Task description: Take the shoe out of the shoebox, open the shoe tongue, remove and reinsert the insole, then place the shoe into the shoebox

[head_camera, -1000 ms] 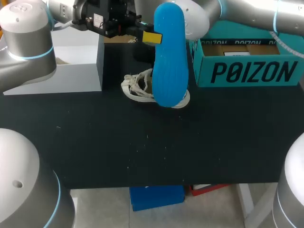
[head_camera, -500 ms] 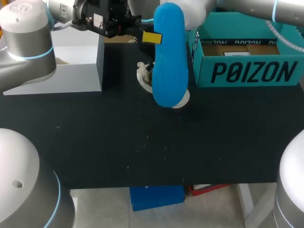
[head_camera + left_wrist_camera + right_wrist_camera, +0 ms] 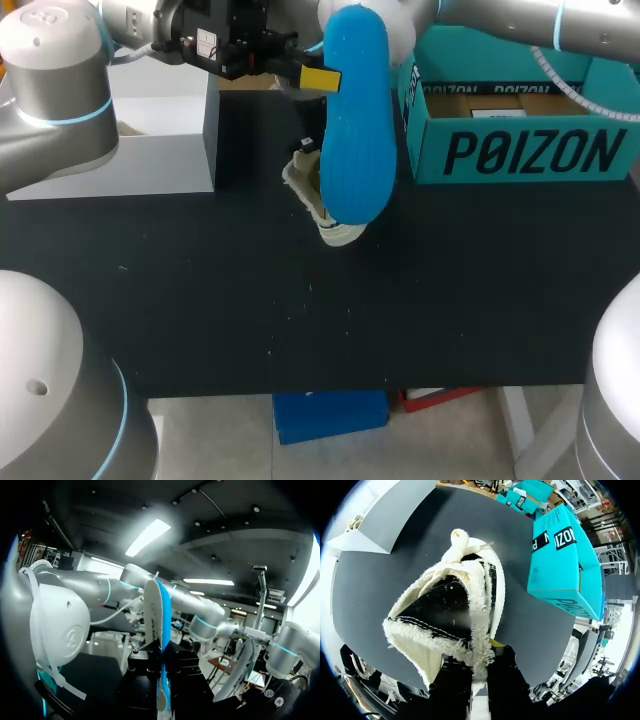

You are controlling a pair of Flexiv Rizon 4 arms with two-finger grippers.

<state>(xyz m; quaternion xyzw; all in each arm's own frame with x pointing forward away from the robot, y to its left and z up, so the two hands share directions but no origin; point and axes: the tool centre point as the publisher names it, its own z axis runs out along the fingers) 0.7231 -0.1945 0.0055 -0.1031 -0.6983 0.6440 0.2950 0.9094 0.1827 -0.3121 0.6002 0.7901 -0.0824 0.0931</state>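
Note:
A blue insole (image 3: 355, 120) hangs upright above the table, and my left gripper (image 3: 318, 78) is shut on its edge. In the left wrist view the insole (image 3: 159, 625) stands edge-on between that gripper's (image 3: 159, 685) black fingers. Behind and below the insole hangs a white shoe (image 3: 322, 200) with fleece lining, tilted and partly hidden. My right gripper (image 3: 479, 667) is shut on the collar of the shoe (image 3: 452, 605), whose dark opening faces the wrist camera. In the head view the insole partly hides that gripper. The teal shoebox (image 3: 520, 140) stands open at the back right.
An open grey box stands at the back left, close to my left arm. The shoebox (image 3: 565, 565) and the grey box flank the shoe in the right wrist view. The black table (image 3: 300, 310) runs bare toward its front edge.
My right arm has turned the shoe and drawn it up and forward from where it lay behind the insole. The left gripper and the insole have stayed put.

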